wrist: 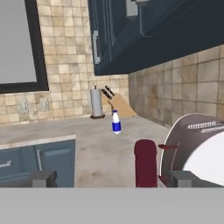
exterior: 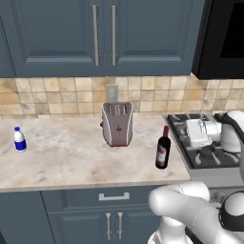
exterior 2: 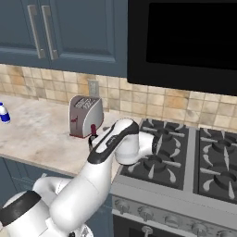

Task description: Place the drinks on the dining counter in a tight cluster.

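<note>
A tall dark red wine bottle point(exterior: 163, 148) stands upright near the counter's front edge, right of the toaster point(exterior: 117, 124). My gripper point(exterior: 189, 134) hovers at the stove's left edge, just right of the bottle and pointing at it. In the hand view the gripper point(wrist: 113, 179) is open, its fingertips point(wrist: 43, 178) wide apart, and the wine bottle point(wrist: 145, 162) stands ahead between them, nearer the right one, not touched. A small white water bottle point(exterior: 19, 139) with a blue label stands far left on the counter; the hand view has this water bottle point(wrist: 116, 121) further along. The dining counter is out of view.
The marble counter point(exterior: 71, 162) runs under blue wall cabinets and a tiled backsplash. The stove point(exterior 2: 185, 162) lies to the right, with a black microwave point(exterior 2: 185, 37) above it. A paper towel roll point(wrist: 96, 103) and a knife block point(wrist: 118, 105) stand at the counter's far end.
</note>
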